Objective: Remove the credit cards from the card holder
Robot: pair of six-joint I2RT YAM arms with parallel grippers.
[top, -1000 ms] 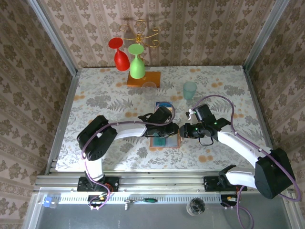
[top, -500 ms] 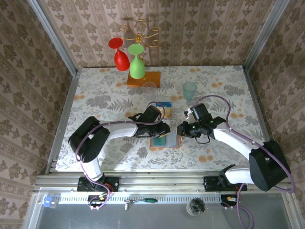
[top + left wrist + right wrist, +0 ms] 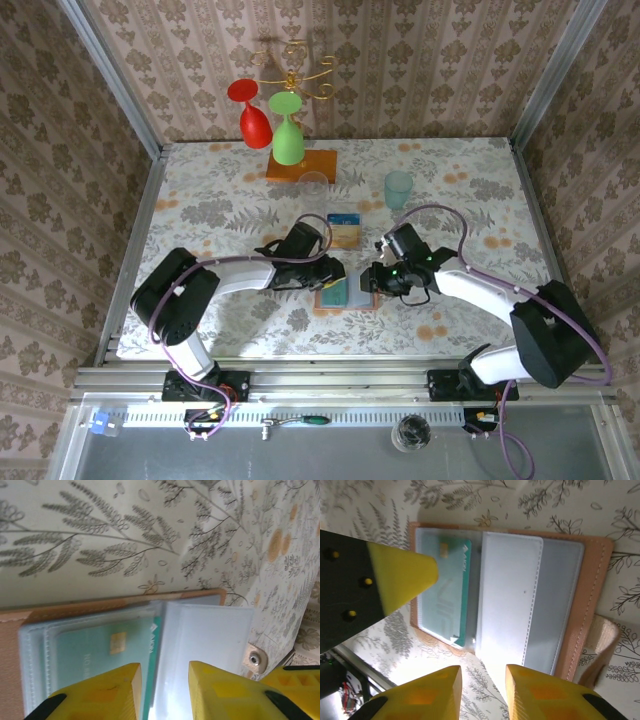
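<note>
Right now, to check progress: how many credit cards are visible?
2: a teal-blue plastic card in a clear pocket of the open salmon-brown folding card holder; a tan-orange card with a blue strip on the table beyond it. Others may hide underneath.

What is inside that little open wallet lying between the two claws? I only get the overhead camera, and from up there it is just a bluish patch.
Observer: The left wrist camera shows a teal card with a gold chip, tucked in a clear sleeve of the card holder.
Operator: Is the other half full too?
Observer: In the right wrist camera, the grey-blue pocket on that side looks empty.
Operator: Are the claws gripping anything?
Observer: No. The left gripper and the right gripper each stand with jaws apart, nothing visibly pinched.
</note>
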